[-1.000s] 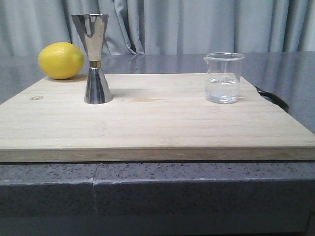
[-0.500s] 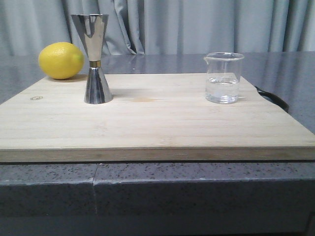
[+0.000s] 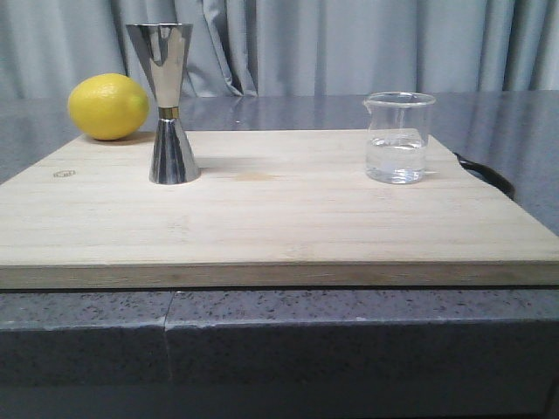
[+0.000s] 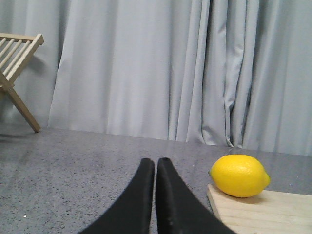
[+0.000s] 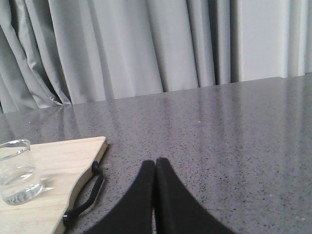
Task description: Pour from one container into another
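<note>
Setting: grey curtain (image 3: 349,44) behind a speckled grey counter (image 3: 349,340), on which lies a pale wooden board (image 3: 279,218). Item one, the beaker (image 3: 398,138): clear glass, upright, part filled with clear liquid, standing on the board at about 2 o'clock from the board's middle, its pouring lip turned toward 9 o'clock. Item two, the steel jigger (image 3: 169,103): upright, at about 10 o'clock from the board's middle, well apart from the beaker, with a lemon (image 3: 108,106) just beside it at the board's far left corner. Right gripper (image 5: 155,165): fingers pressed together, empty, over bare counter off the board's right edge; the beaker sits at its 10 o'clock, near, so this arm is judged the nearer one. Left gripper (image 4: 155,165): likewise pressed together and empty, lemon at its 1 o'clock.
</note>
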Robot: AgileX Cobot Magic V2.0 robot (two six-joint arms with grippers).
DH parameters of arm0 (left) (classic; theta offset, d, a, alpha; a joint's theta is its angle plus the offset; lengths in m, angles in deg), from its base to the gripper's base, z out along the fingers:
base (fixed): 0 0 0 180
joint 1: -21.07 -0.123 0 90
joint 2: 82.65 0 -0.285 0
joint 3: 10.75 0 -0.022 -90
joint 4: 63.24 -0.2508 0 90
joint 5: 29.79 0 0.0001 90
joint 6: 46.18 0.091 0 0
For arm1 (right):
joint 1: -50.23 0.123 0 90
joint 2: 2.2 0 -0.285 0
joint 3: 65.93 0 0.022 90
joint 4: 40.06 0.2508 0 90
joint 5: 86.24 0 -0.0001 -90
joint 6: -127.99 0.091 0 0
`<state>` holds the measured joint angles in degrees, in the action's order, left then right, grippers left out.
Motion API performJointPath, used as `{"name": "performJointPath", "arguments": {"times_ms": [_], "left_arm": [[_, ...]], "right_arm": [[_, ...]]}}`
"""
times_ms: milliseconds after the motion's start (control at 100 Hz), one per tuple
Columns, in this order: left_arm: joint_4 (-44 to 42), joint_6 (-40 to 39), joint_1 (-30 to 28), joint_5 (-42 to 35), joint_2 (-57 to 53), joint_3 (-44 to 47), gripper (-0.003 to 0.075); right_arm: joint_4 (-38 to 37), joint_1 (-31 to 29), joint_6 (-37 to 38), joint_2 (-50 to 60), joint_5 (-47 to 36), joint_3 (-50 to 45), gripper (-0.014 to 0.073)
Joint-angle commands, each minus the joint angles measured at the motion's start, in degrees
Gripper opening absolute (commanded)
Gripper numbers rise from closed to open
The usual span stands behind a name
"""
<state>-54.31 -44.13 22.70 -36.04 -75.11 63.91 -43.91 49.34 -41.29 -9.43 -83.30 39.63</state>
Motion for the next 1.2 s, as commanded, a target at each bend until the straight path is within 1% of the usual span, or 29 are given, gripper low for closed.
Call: {"name": "performJointPath", "arguments": {"times_ms": [0,210,390,450,580,700,1190], "left_arm": [[1.36,-0.59,0.24,0.05,-1.14,-4.87,-0.0019],[1.36,-0.59,0.24,10.17,5.05,-15.16,-0.0019],[0.43,-0.22,0.24,16.74,13.04,-23.35,-0.0019],[0.0,1.4,0.24,18.35,15.37,-25.52,-0.0019],[-0.15,1.67,0.24,18.12,18.8,-28.46,-0.0019],[-0.15,1.67,0.24,16.5,19.17,-28.46,-0.0019],[-0.15,1.67,0.24,16.35,19.17,-28.46,-0.0019]], "right_arm": [[0.2,-0.34,-0.58,0.42,0.01,5.79,-0.007],[-0.57,-0.34,-0.58,-5.63,10.0,17.24,-0.007],[-3.53,-0.34,-0.67,-13.84,17.39,26.96,-0.007],[-5.21,-0.34,-0.67,-16.46,19.96,29.91,-0.007],[-9.07,-0.34,-0.67,-20.9,22.25,33.62,-0.007],[-9.28,-0.34,-0.67,-21.82,21.57,33.74,-0.007],[-9.28,-0.34,-0.67,-21.82,21.32,33.74,-0.007]]}}
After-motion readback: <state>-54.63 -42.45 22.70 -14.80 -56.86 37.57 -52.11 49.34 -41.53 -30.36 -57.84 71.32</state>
